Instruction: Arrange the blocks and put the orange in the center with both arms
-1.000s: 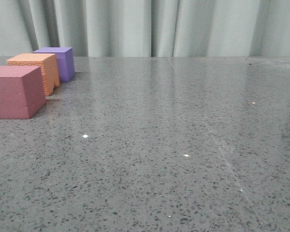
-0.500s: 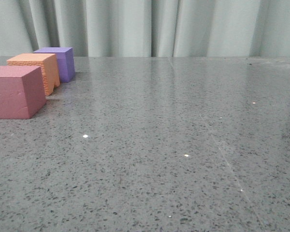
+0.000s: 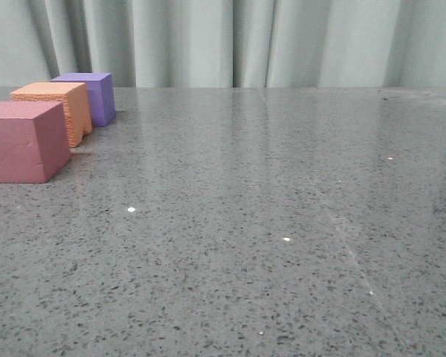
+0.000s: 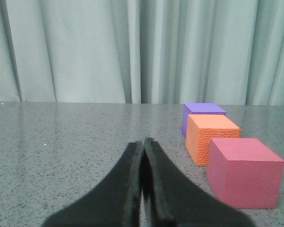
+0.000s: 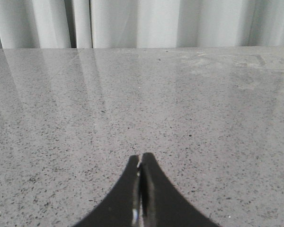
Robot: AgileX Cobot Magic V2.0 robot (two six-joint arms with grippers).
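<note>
While orange cube point(image 3: 53, 110) sits mid-row at frame left (pink-red cube point(image 3: 24, 141) nearest, purple cube point(image 3: 89, 95) farthest), left gripper point(image 4: 143, 142) and right gripper point(image 5: 140, 158) closed, empty: arrangement looks complete.

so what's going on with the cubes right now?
Nothing is being handled. Three foam cubes sit in a row at the left of the grey speckled table: the pinkish-red foam cube nearest, the pebbled orange foam cube in the middle, the purple foam cube farthest. The left gripper is shut and empty, short of the cubes. The right gripper is shut over bare table.
</note>
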